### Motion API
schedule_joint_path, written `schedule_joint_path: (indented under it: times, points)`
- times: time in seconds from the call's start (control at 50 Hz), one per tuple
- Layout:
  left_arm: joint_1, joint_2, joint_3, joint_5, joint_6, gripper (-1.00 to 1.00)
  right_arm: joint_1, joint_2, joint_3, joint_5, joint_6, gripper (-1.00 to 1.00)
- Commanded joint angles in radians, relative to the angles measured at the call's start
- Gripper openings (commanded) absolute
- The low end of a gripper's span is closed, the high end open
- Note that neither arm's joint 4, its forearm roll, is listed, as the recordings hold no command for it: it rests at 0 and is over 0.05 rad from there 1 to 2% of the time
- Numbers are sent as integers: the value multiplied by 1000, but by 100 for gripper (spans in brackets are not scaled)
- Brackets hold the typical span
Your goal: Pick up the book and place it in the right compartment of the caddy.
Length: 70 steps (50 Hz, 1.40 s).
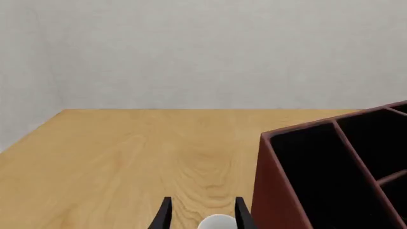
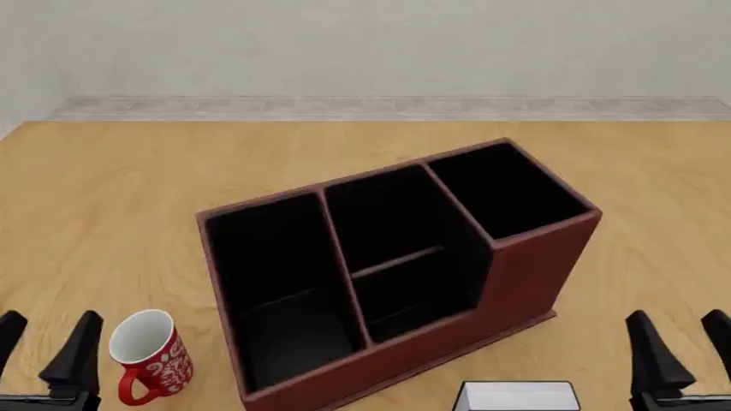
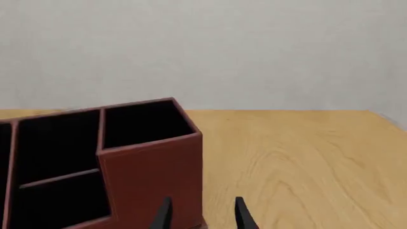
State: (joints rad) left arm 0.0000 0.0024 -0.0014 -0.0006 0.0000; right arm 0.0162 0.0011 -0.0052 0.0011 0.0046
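Book point(image 2: 516, 396) at bottom edge of front view, right of centre: white page edges showing, cover barely seen, lying on table point(image 2: 103, 197). It sits left of right hand point(image 2: 682, 355), apart from it, just in front of caddy point(image 2: 395, 265). Right hand released, fingers spread, holding nothing. Left hand point(image 2: 46, 342) at lower left, likewise released, beside mug point(image 2: 149, 355). Right compartment point(image 2: 502, 188) toward upper right, empty. Count: one book, one caddy, one mug, two hands.

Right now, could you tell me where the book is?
In the front view, the book lies at the table's near edge, right of centre, just in front of the caddy and left of the right gripper.
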Motion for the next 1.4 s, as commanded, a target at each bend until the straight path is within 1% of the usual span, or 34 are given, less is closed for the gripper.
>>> schedule_joint_path:
  times: [0.02, 0.06, 0.08, 0.14, 0.18, 0.22, 0.26, 0.28, 0.3, 0.32, 0.34, 0.36, 0.38, 0.46, 0.56, 0.58, 0.64, 0.68, 0.7, 0.72, 0.82, 0.86, 0.9, 0.92, 0.96, 1.06, 1.08, 1.1, 1.14, 1.16, 1.2, 1.22, 1.36, 1.4]
  points:
    - [0, 5, -3, -1, 0, 100, 9, 1, -16, 15, 6, 100]
    - [0, 5, -3, -1, 0, 100, 23, 5, -27, 22, -7, 100]
    - [0, 5, -3, -1, 0, 100, 47, 9, -29, 30, -17, 100]
    - [0, 5, -3, -1, 0, 100, 33, 4, -38, 48, -55, 100]
    - [0, 5, -3, -1, 0, 100, 28, 15, -44, 49, -97, 100]
    - [0, 5, -3, -1, 0, 100, 32, 17, -52, 59, -117, 100]
    - [0, 5, -3, -1, 0, 100, 46, 28, -70, 76, -110, 100]
    - [0, 5, -3, -1, 0, 100, 78, 48, -79, 83, -95, 100]
    - [0, 5, -3, -1, 0, 100, 78, 49, -79, 82, -95, 100]
    - [0, 5, -3, -1, 0, 100, 101, 79, -160, 153, -128, 100]
    - [0, 5, -3, -1, 0, 100, 101, 77, -161, 157, -128, 100]
    - [0, 5, -3, -1, 0, 100, 145, 98, -206, 203, -148, 100]
    - [0, 5, -3, -1, 0, 100, 145, 97, -206, 205, -148, 100]
    - [0, 5, -3, -1, 0, 100, 178, 117, -241, 249, -181, 100]
    - [0, 5, -3, -1, 0, 100, 187, 125, -289, 306, -231, 100]
    - [0, 5, -3, -1, 0, 100, 191, 127, -294, 312, -231, 100]
    - [0, 5, -3, -1, 0, 100, 206, 142, -305, 323, -255, 100]
    - [0, 5, -3, -1, 0, 100, 206, 144, -310, 327, -256, 100]
    - [-3, -2, -59, 66, -5, 100, 214, 148, -313, 331, -262, 100]
    - [-3, -2, -58, 64, -5, 100, 226, 162, -332, 347, -280, 100]
    - [-13, -2, -59, 59, -2, 100, 238, 179, -350, 372, -309, 100]
    - [-10, -1, -58, 68, -7, 100, 242, 179, -370, 394, -314, 100]
    - [-10, -1, -58, 69, -7, 100, 242, 179, -370, 395, -314, 100]
    - [-12, -2, -60, 64, -2, 100, 247, 183, -381, 412, -328, 100]
    - [-11, -2, -60, 66, -5, 100, 255, 186, -406, 437, -325, 100]
    - [-11, -2, -61, 66, -5, 100, 277, 223, -418, 459, -358, 100]
    - [-11, -2, -61, 67, -5, 100, 279, 229, -420, 461, -365, 100]
    - [-11, -2, -60, 66, -5, 100, 280, 246, -415, 462, -388, 100]
    - [-11, -2, -60, 66, -5, 100, 282, 250, -416, 465, -399, 100]
    - [-11, -2, -59, 65, -5, 100, 307, 274, -457, 504, -414, 100]
    - [-11, -2, -60, 66, -5, 100, 299, 295, -459, 508, -432, 100]
    - [-11, -2, -60, 66, -5, 100, 299, 295, -460, 508, -432, 100]
    - [-11, -2, -63, 69, -6, 100, 311, 322, -531, 586, -478, 100]
    - [-11, -2, -63, 69, -6, 100, 316, 338, -544, 607, -501, 100]
